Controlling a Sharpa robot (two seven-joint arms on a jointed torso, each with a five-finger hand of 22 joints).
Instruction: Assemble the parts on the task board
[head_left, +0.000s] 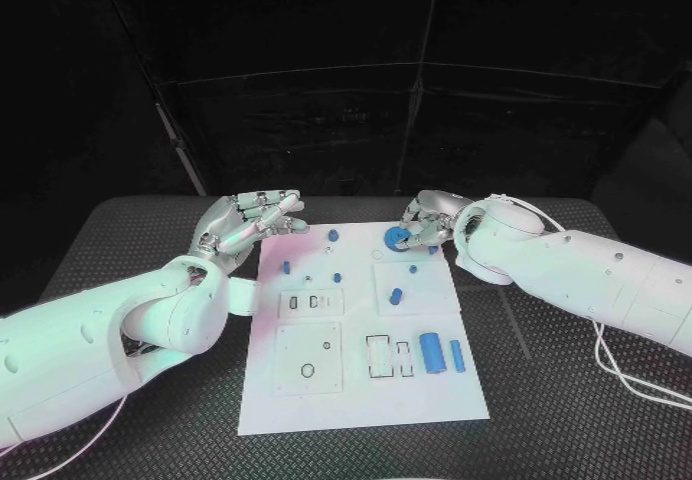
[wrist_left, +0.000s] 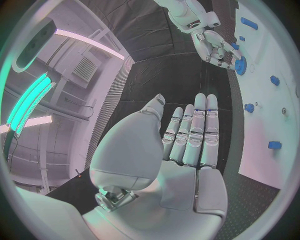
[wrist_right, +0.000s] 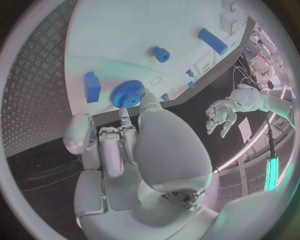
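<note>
The white task board (head_left: 361, 400) lies in the middle of the table. At its far edge stands a blue gear (head_left: 394, 237), and my right hand (head_left: 433, 226) pinches its rim between the thumb and a finger. The right wrist view shows the gear (wrist_right: 128, 93) against those fingertips (wrist_right: 125, 111). My left hand (head_left: 251, 222) hovers open over the board's far left corner, fingers straight and close together, holding nothing. From the left wrist view, beyond my left hand (wrist_left: 187, 145), the right hand (wrist_left: 215, 47) sits on the gear (wrist_left: 241, 65).
Small blue pegs (head_left: 338, 277) and a blue block (head_left: 397, 295) stand on the board's far half. Two blue cylinders (head_left: 431, 355) lie at its near right beside empty slots (head_left: 378, 357). Black ribbed matting (head_left: 577, 420) surrounds the board.
</note>
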